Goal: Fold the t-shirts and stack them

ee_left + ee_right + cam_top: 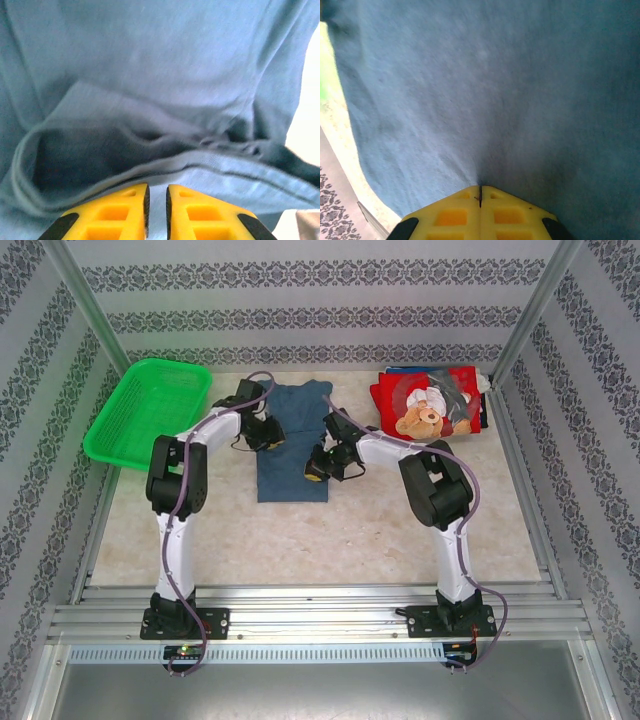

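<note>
Where the right hand (480, 188) meets the cloth, its two yellow fingers are pressed tight together. The slate-blue t-shirt (485, 90) bunches into a little crease right at their tips, so this hand is pinching the shirt.

The left hand (156, 188) has its yellow fingers almost together, with a thin gap between them. A soft fold of the same shirt, with a stitched hem, lies just in front of the tips. This hand is not holding the cloth.

From above, the blue shirt lies on the table (350, 540) as a long shape that runs from far to near, in the middle of the far half. The left hand is at the shirt's left edge, toward the far end. The right hand is at its right edge, closer to the near end.

To the right, near the blue shirt but apart from it, the red teddy-bear t-shirt (425, 405) lies on top of other folded shirts (410, 369) in the far right corner. A green mesh basket (150, 410) sits in the far left corner.
</note>
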Action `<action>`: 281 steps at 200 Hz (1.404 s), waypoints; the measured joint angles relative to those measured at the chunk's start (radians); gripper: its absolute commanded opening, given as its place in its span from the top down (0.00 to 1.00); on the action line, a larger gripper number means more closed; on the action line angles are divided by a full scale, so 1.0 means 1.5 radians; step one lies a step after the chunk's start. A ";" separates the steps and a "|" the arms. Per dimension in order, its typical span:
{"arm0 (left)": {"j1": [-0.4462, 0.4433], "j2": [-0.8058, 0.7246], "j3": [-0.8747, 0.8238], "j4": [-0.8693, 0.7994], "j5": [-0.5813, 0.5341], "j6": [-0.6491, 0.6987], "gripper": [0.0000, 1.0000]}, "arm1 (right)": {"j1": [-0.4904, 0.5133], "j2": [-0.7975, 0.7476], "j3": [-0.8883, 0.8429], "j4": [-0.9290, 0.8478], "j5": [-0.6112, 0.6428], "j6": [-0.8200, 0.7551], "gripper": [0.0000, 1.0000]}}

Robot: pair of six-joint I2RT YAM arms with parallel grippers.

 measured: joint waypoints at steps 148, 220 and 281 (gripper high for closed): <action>0.011 -0.426 -0.307 0.021 0.039 -0.025 0.28 | 0.001 -0.263 -0.155 -0.033 0.005 -0.026 0.36; -0.011 -0.478 -0.590 0.034 0.061 -0.083 0.31 | 0.016 -0.286 -0.311 -0.019 0.019 -0.022 0.35; -0.021 -0.414 -0.588 0.109 0.050 -0.115 0.37 | 0.017 -0.240 -0.311 0.020 0.023 -0.022 0.37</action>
